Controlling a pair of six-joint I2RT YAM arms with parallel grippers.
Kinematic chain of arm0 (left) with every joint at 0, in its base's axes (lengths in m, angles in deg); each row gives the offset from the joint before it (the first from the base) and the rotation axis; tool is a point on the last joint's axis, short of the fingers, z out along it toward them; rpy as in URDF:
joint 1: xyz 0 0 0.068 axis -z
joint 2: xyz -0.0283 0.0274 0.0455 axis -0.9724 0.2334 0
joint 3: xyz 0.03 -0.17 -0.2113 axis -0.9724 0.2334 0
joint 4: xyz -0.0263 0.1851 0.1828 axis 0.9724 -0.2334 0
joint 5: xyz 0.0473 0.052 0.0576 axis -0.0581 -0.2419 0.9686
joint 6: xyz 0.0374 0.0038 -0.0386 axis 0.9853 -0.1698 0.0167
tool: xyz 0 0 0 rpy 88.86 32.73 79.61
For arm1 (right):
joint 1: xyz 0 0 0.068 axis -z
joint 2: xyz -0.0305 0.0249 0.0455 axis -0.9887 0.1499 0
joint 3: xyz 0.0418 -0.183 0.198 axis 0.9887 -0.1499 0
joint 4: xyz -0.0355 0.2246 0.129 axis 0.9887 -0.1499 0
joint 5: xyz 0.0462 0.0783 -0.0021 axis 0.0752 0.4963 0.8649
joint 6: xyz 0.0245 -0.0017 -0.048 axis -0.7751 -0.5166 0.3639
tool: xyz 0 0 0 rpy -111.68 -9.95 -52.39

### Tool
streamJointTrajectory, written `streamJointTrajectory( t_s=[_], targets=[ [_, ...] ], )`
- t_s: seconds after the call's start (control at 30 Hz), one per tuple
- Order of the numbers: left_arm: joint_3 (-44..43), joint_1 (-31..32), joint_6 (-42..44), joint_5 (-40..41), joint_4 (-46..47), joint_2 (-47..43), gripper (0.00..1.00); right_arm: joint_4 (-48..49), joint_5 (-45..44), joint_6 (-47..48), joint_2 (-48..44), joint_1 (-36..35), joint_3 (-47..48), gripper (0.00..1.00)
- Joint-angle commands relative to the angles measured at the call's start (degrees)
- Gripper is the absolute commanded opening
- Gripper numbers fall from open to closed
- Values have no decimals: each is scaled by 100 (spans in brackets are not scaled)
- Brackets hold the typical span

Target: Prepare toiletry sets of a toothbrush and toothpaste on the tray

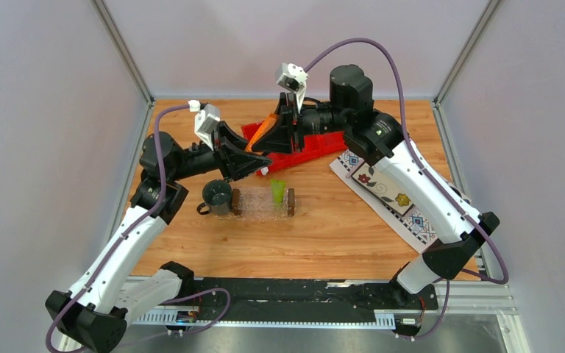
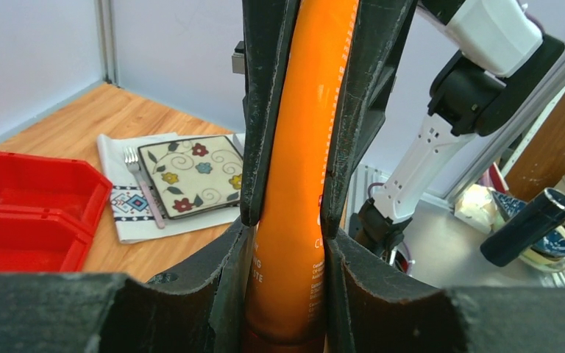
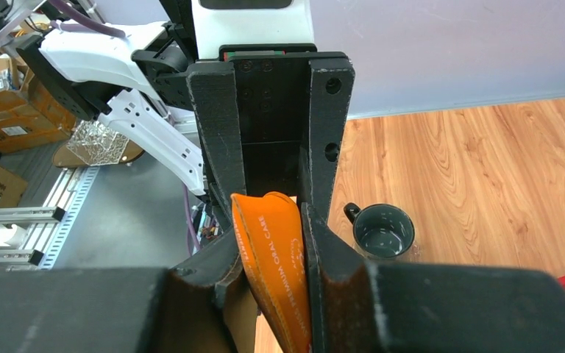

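Evidently a handover above the red bin (image 1: 316, 145): left end effector (image 1: 253, 150) and right end effector (image 3: 272, 215) both clamp the orange toothpaste (image 2: 301, 147), likely to regrip it; the green toothpaste (image 1: 277, 191) lies in the tray (image 1: 254, 205).

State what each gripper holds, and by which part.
Both grip the small orange squeeze tube of toothpaste. The left gripper clamps its printed body, and the right gripper pinches its flat crimped end.
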Motion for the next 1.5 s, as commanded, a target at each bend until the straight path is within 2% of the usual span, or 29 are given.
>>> streamJointTrajectory(
  t_s=[0.0,0.23,0.37,0.67,0.7,0.73,0.77,0.93,1.03,1.23,1.47],
  targets=[
    [-74,-33,644,205,-742,65,29,18,-241,56,-418,100,178,0],
    [-56,328,1233,380,-1033,188,29,54,-153,-50,-356,100,310,2],
    [-38,442,1365,425,-1191,302,30,115,-92,-173,-312,83,363,6],
    [-21,644,1629,547,-1314,425,31,98,-4,-261,-180,30,574,10],
    [-12,653,1629,565,-1314,426,29,89,22,-252,-172,21,583,11],
    [5,653,1594,583,-1279,426,7,80,31,-252,-163,12,591,17],
    [23,653,1559,591,-1244,426,0,63,40,-261,-154,3,600,19],
    [155,653,1104,697,-744,338,0,62,66,-243,-154,-49,583,38],
    [181,609,691,583,-384,303,0,36,31,-208,-189,-41,591,44],
    [462,250,-663,372,1093,224,0,-34,-56,-120,-233,-40,539,49],
    [788,170,-1130,345,1893,162,0,-52,-83,-129,-189,-41,513,55]
  ],
)
